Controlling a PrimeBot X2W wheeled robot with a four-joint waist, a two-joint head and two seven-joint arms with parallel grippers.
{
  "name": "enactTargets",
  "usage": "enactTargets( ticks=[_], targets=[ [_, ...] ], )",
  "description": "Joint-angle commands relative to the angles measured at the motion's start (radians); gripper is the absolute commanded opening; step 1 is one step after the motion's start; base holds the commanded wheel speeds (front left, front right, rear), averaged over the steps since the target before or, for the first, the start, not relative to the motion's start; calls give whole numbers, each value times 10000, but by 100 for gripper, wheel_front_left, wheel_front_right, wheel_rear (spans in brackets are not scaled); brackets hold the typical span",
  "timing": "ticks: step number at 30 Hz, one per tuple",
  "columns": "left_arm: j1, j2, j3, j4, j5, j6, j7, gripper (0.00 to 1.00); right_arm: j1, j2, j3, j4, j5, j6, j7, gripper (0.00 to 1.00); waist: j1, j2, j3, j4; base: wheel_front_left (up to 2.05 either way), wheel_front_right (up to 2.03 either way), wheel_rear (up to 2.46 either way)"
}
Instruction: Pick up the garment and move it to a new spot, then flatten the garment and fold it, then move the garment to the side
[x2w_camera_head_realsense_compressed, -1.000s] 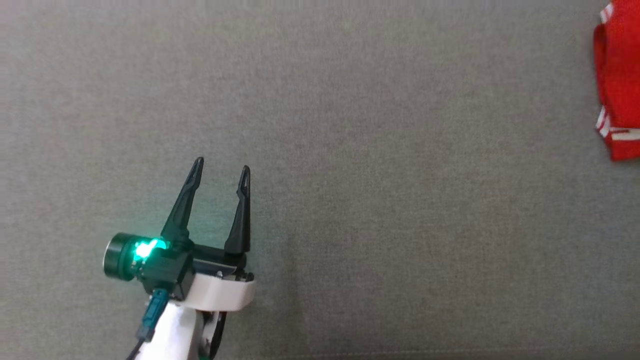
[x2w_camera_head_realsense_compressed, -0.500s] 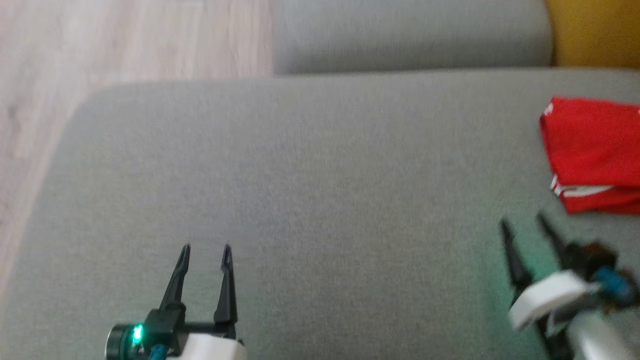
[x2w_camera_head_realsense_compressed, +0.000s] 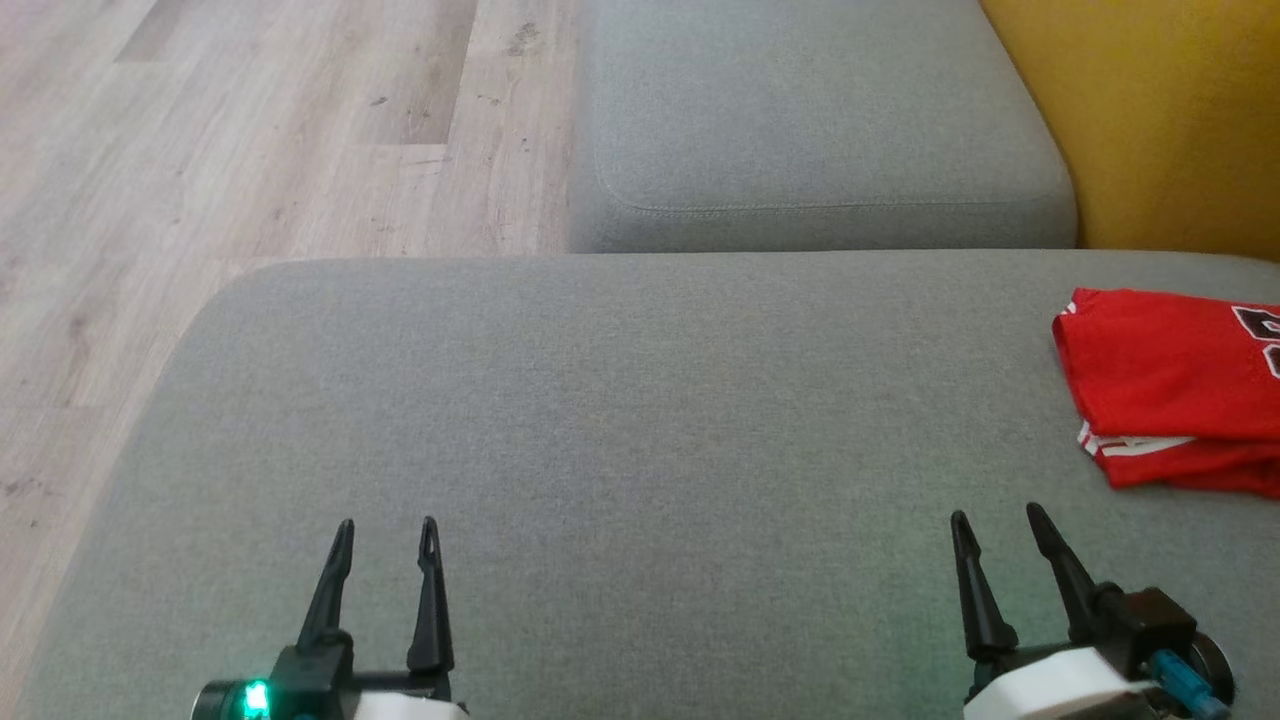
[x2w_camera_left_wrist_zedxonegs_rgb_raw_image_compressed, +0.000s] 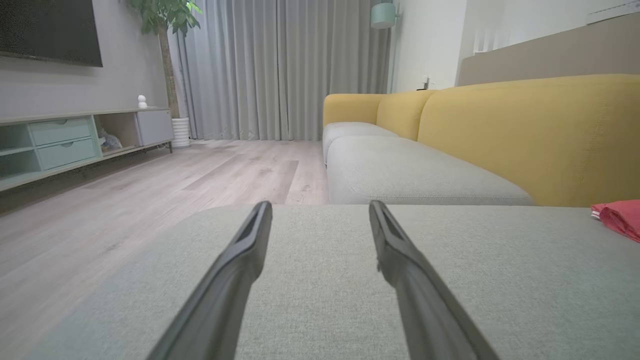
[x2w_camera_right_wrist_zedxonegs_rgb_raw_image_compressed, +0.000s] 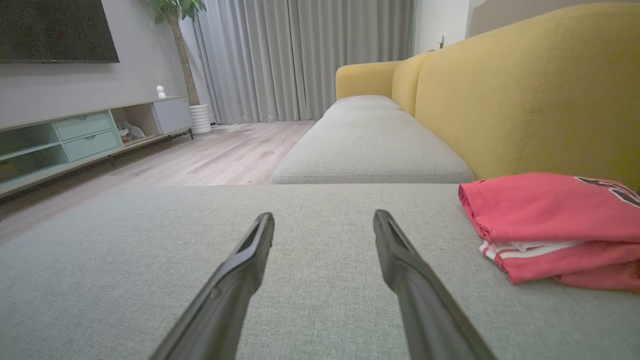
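Note:
The garment (x2w_camera_head_realsense_compressed: 1170, 385) is a red jersey with white trim, folded flat at the right edge of the grey cushion (x2w_camera_head_realsense_compressed: 620, 420). The right wrist view has the garment (x2w_camera_right_wrist_zedxonegs_rgb_raw_image_compressed: 550, 225) just right of my fingers, and the left wrist view catches an edge of the garment (x2w_camera_left_wrist_zedxonegs_rgb_raw_image_compressed: 620, 217) far right. My left gripper (x2w_camera_head_realsense_compressed: 387, 525) hovers open over the cushion's near left, nothing between its fingers. My right gripper (x2w_camera_head_realsense_compressed: 995, 518) is open at the near right, a short way in front of the jersey and apart from it.
A second grey seat cushion (x2w_camera_head_realsense_compressed: 810, 130) lies beyond this one, with the yellow sofa back (x2w_camera_head_realsense_compressed: 1160, 110) along the right. Wooden floor (x2w_camera_head_realsense_compressed: 220, 150) runs to the left of the cushion's rounded edge. A low TV cabinet (x2w_camera_right_wrist_zedxonegs_rgb_raw_image_compressed: 75, 140) stands across the room.
The head camera has tilted up, so floor, far cushion and sofa back came into view. Both grippers now sit low in the picture, and the right gripper has come into it.

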Motion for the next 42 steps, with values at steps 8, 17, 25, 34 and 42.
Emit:
enactTargets(
  ticks=[8,17,25,34,42],
  targets=[
    [-516,-18,492,-342,217,-112,-65,100,-509,76,42,-228,8,65,-108,100,1,-1,45,-89,0,0,0],
    [-101,-3,218,340,-747,-215,257,0,-157,136,-245,343,899,2,273,0,1,-1,124,-125,0,0,0],
    [-210,-4,391,318,-1712,-360,474,0,-264,133,-323,259,1871,6,483,0,1,-1,213,-164,0,0,0],
    [-350,-5,603,312,-2790,-523,732,0,-406,131,-428,190,2957,11,735,0,1,-1,313,-208,0,0,0],
    [-463,-6,772,313,-3625,-650,936,0,-522,129,-515,143,3797,15,935,0,1,-1,390,-243,0,0,0]
  ],
)
